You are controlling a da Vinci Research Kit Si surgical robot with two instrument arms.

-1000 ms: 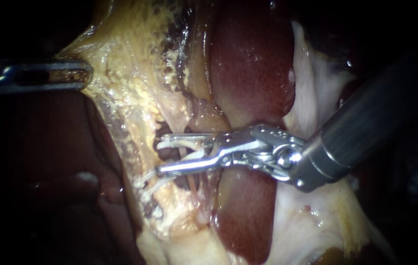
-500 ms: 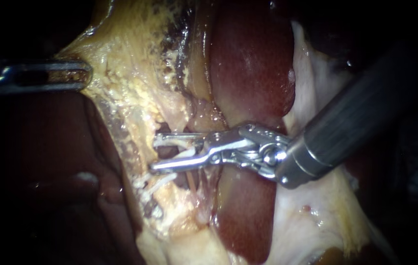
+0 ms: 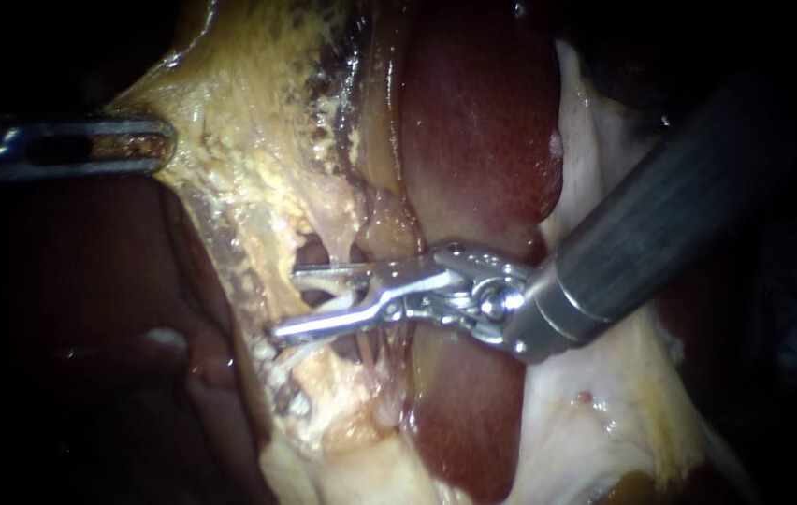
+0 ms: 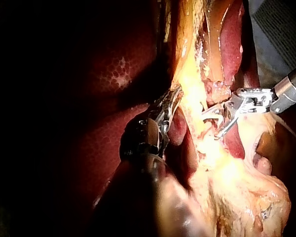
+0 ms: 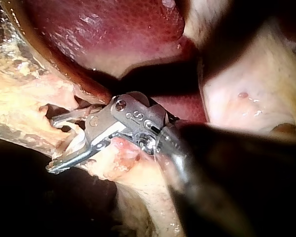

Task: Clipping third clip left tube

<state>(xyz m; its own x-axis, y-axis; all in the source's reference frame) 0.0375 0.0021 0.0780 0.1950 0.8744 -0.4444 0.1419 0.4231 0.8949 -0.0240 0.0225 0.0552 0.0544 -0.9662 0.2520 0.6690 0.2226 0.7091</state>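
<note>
right instrument [image 3: 284,302] has advanced leftward, straddling a partly hidden tube [image 3: 335,301].

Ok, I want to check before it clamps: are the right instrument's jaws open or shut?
Open. The right instrument shows a clear gap between its jaws, which straddle the pale tube.

The left instrument [image 3: 166,142] runs off the endoscope view's left edge, dim, its tip part-buried in the yellow tissue [image 3: 249,140] it grips. The right instrument [image 3: 284,302] has a blurred shaft in its wrist view.

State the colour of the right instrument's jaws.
Right instrument: silvery metal jaws, best in the endoscope view.
</note>
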